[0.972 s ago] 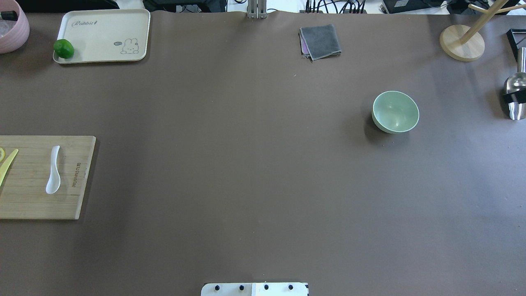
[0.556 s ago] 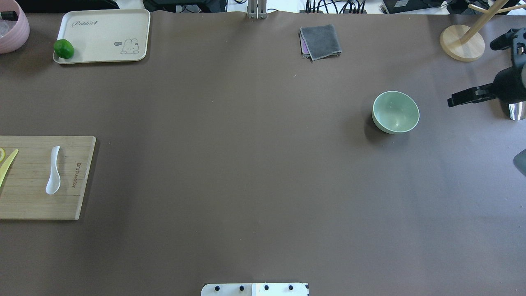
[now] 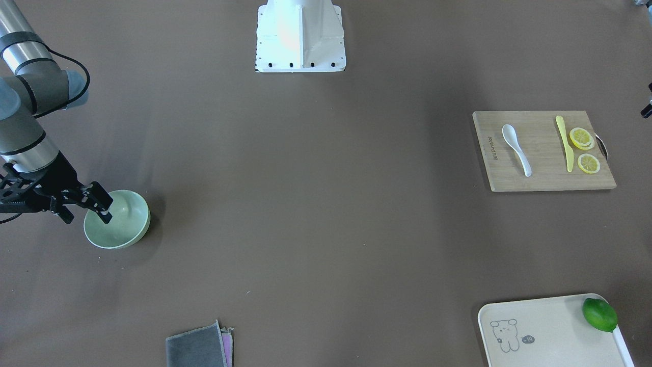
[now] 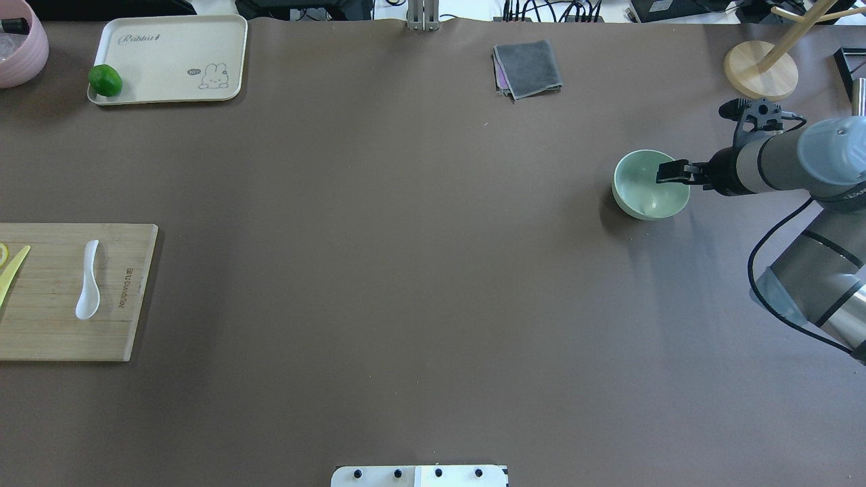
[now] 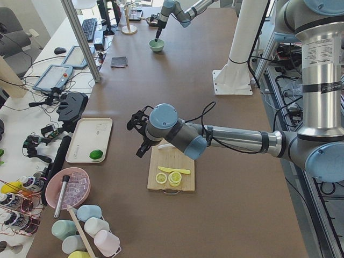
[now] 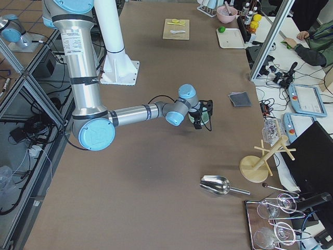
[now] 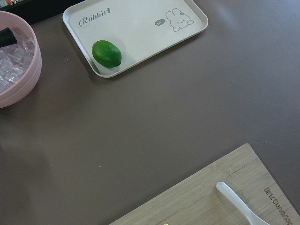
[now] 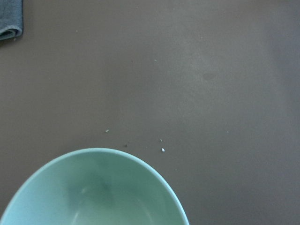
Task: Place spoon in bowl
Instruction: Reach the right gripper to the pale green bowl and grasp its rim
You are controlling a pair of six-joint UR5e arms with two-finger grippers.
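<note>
The right jaws hang wide at the bowl rim; the left jaws are wide open too. The spoon lies on the board. The tray reads "Rabbit".

"Rabbit" printed in script on tray, beside rabbit drawing. Engraved lettering seen on board, not legible.

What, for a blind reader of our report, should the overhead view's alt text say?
The right arm reaches in from the right edge, its jaws over the pale green bowl, which is empty. Far across the brown table, at the left edge, the white spoon lies on a wooden cutting board beside a yellow knife.
</note>
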